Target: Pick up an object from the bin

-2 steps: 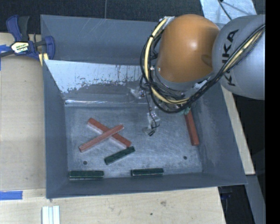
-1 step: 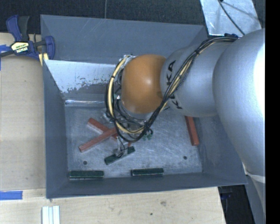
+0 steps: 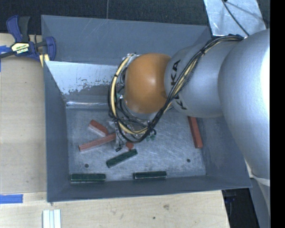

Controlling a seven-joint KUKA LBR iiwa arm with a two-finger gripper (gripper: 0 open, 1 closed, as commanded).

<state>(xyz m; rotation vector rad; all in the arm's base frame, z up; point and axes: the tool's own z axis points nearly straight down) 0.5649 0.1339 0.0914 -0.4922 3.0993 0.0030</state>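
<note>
My gripper [image 3: 123, 136] hangs low over the middle of the bin floor, beneath the orange wrist cover and mostly hidden by it and the cables. Directly to its left lie two reddish-brown sticks: a short one [image 3: 97, 127] tilted, and a longer one [image 3: 96, 144] whose right end reaches under the gripper. A dark green stick [image 3: 121, 158] lies slanted just below the gripper.
Two more dark green sticks lie along the front wall, one at the left [image 3: 88, 177] and one at the centre [image 3: 149, 175]. A red-brown stick [image 3: 195, 132] lies at the right, beside the arm. The bulky arm covers the bin's right side.
</note>
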